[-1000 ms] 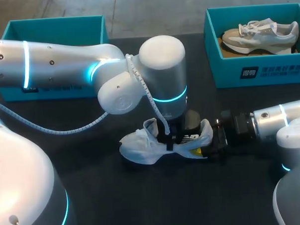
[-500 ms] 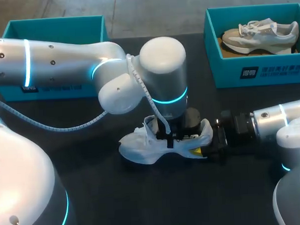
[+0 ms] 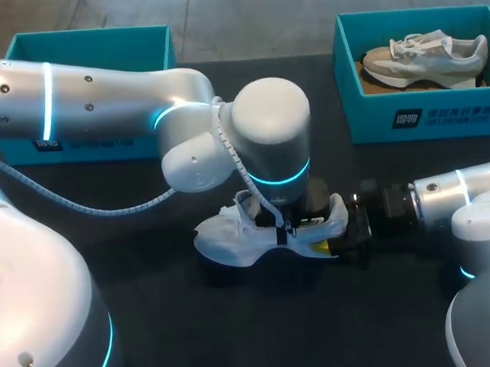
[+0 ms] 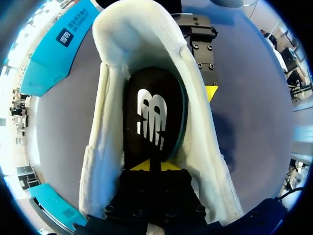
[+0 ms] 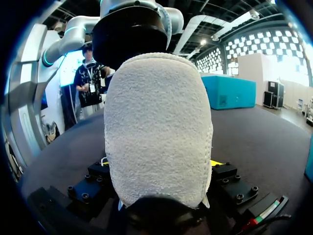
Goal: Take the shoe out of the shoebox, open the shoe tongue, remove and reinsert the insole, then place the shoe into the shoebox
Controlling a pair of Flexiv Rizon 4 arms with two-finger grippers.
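Left gripper [image 4: 149, 165]: closed, tips down on black insole [image 4: 152, 112]. Right gripper [image 3: 327, 243]: clamped on white sneaker [image 3: 223, 237] heel. Pinch insole edge firmly, lift slow, keep heel braced.

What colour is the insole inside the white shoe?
The insole is black with a white logo, clearest in the left wrist view.

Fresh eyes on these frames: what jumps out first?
A white shoe lies mid-table with both arms on it. The right hand clamps its heel from the right side, while the left hand sits down inside the opening, over the black insole. Another grey shoe rests in the teal shoebox at the table's far right corner.
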